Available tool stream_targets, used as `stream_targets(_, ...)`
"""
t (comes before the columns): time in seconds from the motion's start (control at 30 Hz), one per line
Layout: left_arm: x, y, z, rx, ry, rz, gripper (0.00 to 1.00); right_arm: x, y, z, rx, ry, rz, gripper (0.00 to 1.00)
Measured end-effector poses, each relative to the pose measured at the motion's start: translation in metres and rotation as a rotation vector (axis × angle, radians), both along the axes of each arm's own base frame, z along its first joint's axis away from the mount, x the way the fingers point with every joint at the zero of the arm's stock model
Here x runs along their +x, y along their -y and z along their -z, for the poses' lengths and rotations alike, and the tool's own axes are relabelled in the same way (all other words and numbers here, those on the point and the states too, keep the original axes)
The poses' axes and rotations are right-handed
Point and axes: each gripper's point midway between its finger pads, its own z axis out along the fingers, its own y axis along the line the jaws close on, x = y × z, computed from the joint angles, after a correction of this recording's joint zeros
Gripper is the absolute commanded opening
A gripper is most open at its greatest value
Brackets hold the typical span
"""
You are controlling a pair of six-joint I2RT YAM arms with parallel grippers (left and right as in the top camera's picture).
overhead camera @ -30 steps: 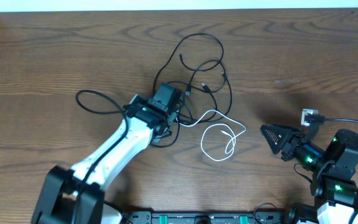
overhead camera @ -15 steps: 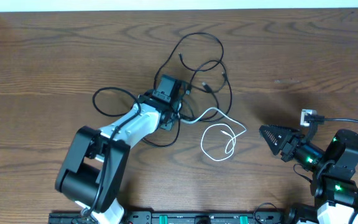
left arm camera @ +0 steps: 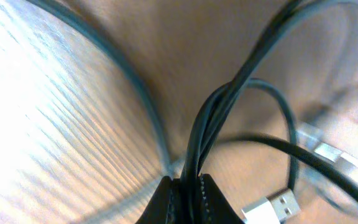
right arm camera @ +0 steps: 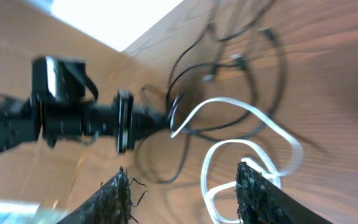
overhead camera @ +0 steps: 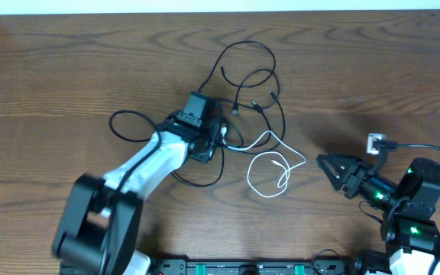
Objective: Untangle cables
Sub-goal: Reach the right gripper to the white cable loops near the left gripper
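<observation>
Worktop point(overhead camera: 67, 69): brown wood grain; we see its far edge as a pale strip at the top of the overhead view.

Left arm point(overhead camera: 147, 160): reaches from the near edge, left of centre, diagonally up to the middle of the worktop. It looks motion-blurred near its base.

Right arm point(overhead camera: 411, 191): sits by the near right corner, pointing left toward the cables and well apart from them.

Black cables point(overhead camera: 254, 76): a loose tangle about the centre of the worktop. The large open loops spread toward the far edge. The loop to the left of the left arm is the arm's own lead, and a strand curves under the arm toward the near edge. We cannot tell how many separate cords there are.

White cable point(overhead camera: 270, 164): just right of centre, on the near side of the black tangle. It lies flat in a small loop, with one end running left into the tangle beside the left gripper.

Left gripper point(left arm camera: 185, 186): at the left side of the tangle. The jaws are pressed together on a bundle of black cables, with several strands rising from between the fingertips in the wrist view.

Right gripper point(right arm camera: 185, 193): jaws apart with nothing between them, held above bare wood to the right of the white cable.

Plug point(left arm camera: 272, 208): a silver USB end, lying just beside the left fingertips on the wood. Other small plug ends show in the upper tangle, too small for us to describe.
</observation>
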Motion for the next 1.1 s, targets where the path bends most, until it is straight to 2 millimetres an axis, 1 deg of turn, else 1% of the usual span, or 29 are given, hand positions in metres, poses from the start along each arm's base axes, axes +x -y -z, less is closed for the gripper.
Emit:
stream_targets(0.1, 0.005, 0.006, -0.038, -0.060, 0.092, 0.012, 0.07, -0.007, -0.018, -0.008, 0.030, 0.019, -0.088, 0.57)
stream_targets(0.17, 0.007, 0.008, -0.062, -0.092, 0.152, 0.018, 0.07, -0.015, -0.036, -0.015, 0.057, 0.026, -0.168, 0.59)
stream_targets(0.3, 0.013, 0.011, -0.090, -0.135, 0.242, 0.019, 0.08, -0.032, -0.065, -0.025, 0.101, 0.022, -0.299, 0.60)
stream_targets(0.4, 0.016, 0.015, -0.099, -0.154, 0.276, 0.023, 0.07, -0.048, -0.087, -0.029, 0.120, 0.008, -0.393, 0.59)
stream_targets(0.5, 0.014, 0.020, -0.100, -0.152, 0.286, 0.050, 0.08, -0.054, -0.099, -0.028, 0.107, 0.006, -0.421, 0.55)
stream_targets(0.53, 0.013, 0.023, -0.101, -0.147, 0.292, 0.071, 0.07, -0.053, -0.102, -0.027, 0.096, 0.013, -0.416, 0.52)
stream_targets(0.63, 0.008, 0.036, -0.104, -0.130, 0.336, 0.189, 0.08, -0.042, -0.101, -0.024, 0.050, 0.040, -0.350, 0.36)
stream_targets(0.73, 0.008, 0.051, -0.114, -0.130, 0.422, 0.347, 0.07, -0.023, -0.091, -0.018, -0.003, 0.049, -0.228, 0.20)
stream_targets(0.8, 0.007, 0.059, -0.120, -0.123, 0.487, 0.461, 0.08, -0.012, -0.083, -0.015, -0.034, 0.056, -0.154, 0.07)
stream_targets(0.83, 0.006, 0.062, -0.121, -0.118, 0.510, 0.509, 0.07, -0.007, -0.079, -0.014, -0.048, 0.059, -0.120, 0.03)
stream_targets(0.87, 0.004, 0.064, -0.122, -0.111, 0.526, 0.551, 0.07, -0.003, -0.075, -0.012, -0.061, 0.061, -0.089, 0.01)
stream_targets(0.97, -0.002, 0.068, -0.122, -0.094, 0.560, 0.662, 0.08, 0.008, -0.066, -0.014, -0.084, 0.080, -0.012, 0.01)
stream_targets(1.1, -0.009, 0.073, -0.122, -0.090, 0.590, 0.763, 0.07, 0.017, -0.065, -0.033, -0.066, 0.168, 0.012, 0.01)
